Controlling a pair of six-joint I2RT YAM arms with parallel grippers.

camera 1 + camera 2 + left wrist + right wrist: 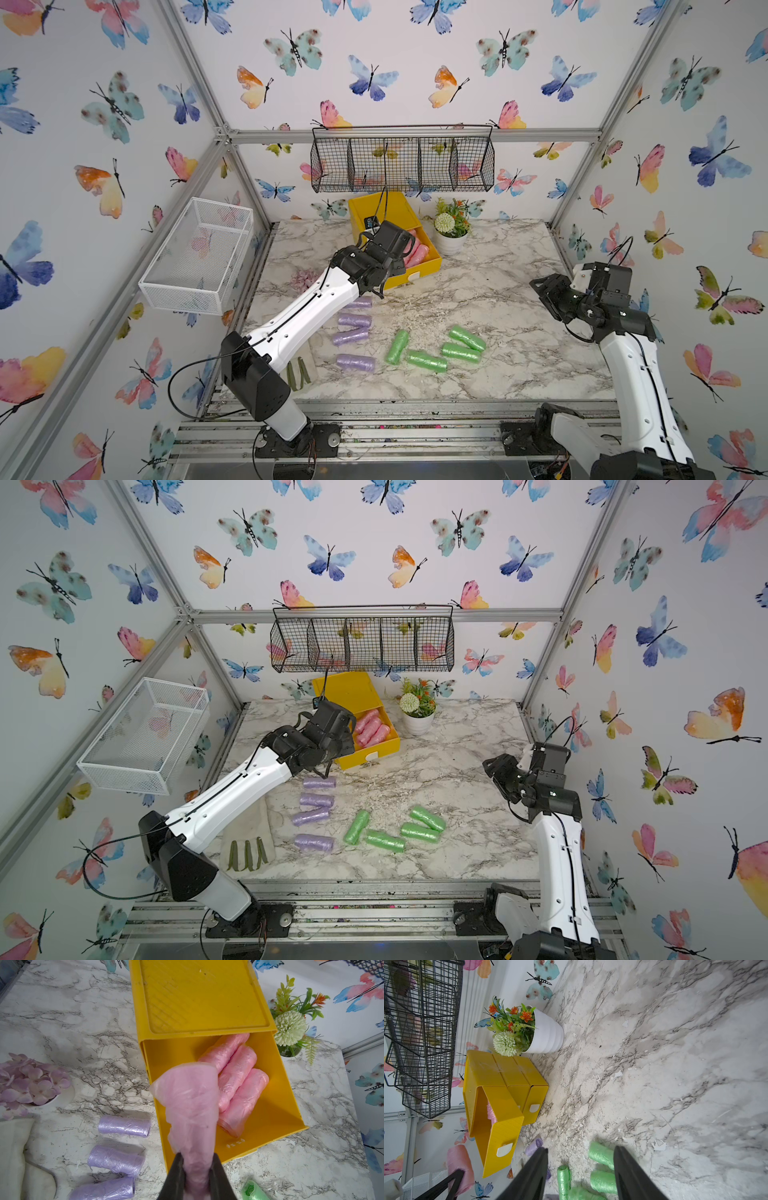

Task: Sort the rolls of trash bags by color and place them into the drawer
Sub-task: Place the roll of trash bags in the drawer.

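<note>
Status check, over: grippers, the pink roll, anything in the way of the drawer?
Left gripper shut on a pink roll over the open top drawer. Right gripper open, empty. Three pink rolls already inside; drop path looks clear.

drawer (428, 269): open, pink rolls (417, 253) inside | purple rolls (354, 320): four on table (498, 291) | green rolls (426, 360): four beside them

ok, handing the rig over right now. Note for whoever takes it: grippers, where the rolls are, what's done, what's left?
Left gripper: shut on the fourth pink roll, held over the open top drawer.
Right gripper: open, empty, raised at the right side of the table.
Done: three pink rolls lie in that drawer.
Left: release the held pink one. Four purple rolls and four green rolls are on the table, unsorted into drawers.
</note>
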